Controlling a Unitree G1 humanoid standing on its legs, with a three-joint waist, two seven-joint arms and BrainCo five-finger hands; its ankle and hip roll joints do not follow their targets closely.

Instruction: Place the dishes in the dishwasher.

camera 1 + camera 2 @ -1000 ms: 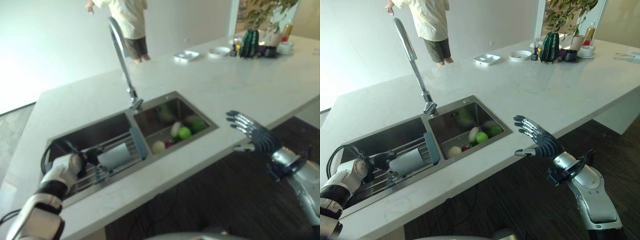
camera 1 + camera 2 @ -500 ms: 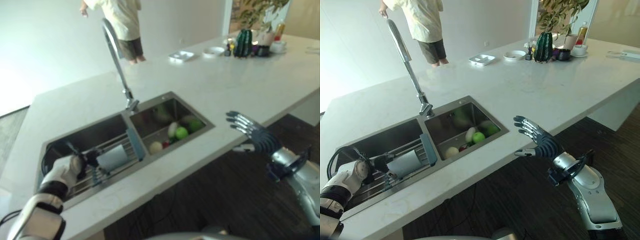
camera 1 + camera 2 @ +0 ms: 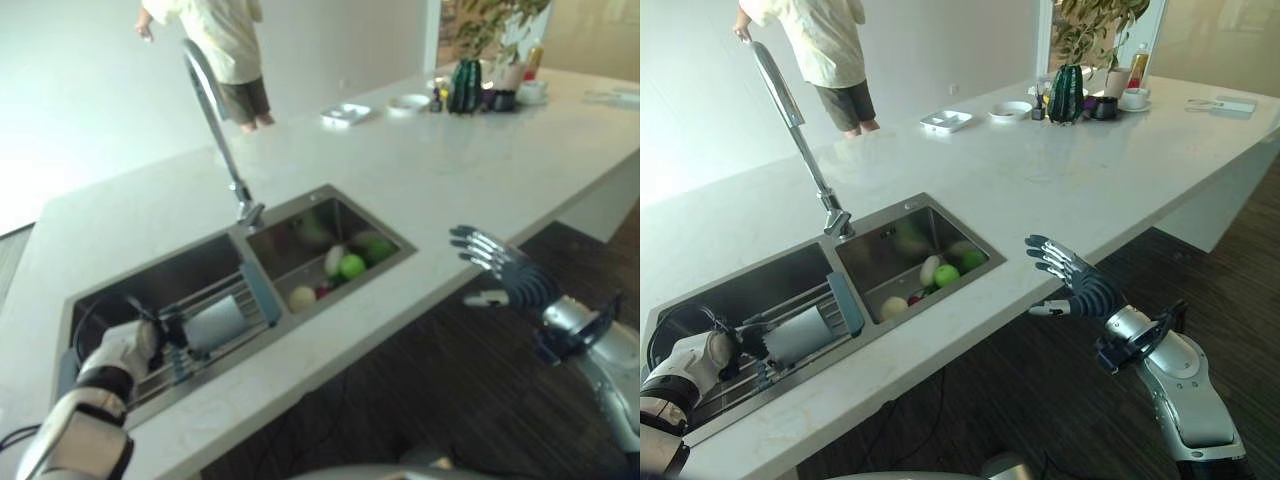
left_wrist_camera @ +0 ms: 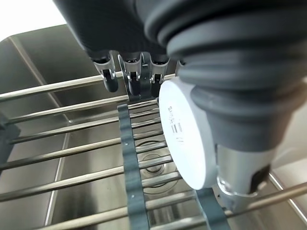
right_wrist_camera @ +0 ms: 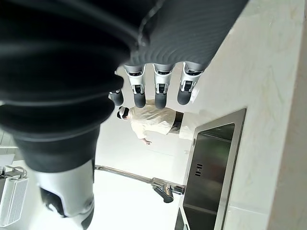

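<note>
1. While it lay on its side on the rack, the white cup (image 3: 797, 336) sat in the left basin of the sink (image 3: 940, 213), its flat base turned toward the left hand (image 3: 700, 357).
2. The left hand reached in from the near left, and in the left wrist view its fingers (image 4: 110, 79) hung open beside the cup (image 4: 184, 139), so the hand was not holding the cup.
3. The rack (image 3: 750, 375) was made of steel bars with grey-blue cross pieces, and it spanned the left basin under the cup.
4. A grey-blue end piece (image 3: 846, 303) of the rack stood just right of the cup, against the divider between the basins.
5. The right basin held fruit: a green apple (image 3: 946, 275), a pale round one (image 3: 894, 306) and others that I could not tell apart.
6. A tall curved faucet (image 3: 790, 115) rose from the far edge of the sink.
7. The right hand (image 3: 1077, 285) hung past the near edge of the white countertop (image 3: 1060, 180), well right of the sink, with its fingers spread and holding nothing.
8. At the far right of the countertop stood a white tray (image 3: 947, 121), a white bowl (image 3: 1011, 109), a dark green vase (image 3: 1067, 80) and a potted plant (image 3: 1095, 25).
9. A person (image 3: 825, 50) in a pale top stood beyond the counter, behind the faucet.
</note>
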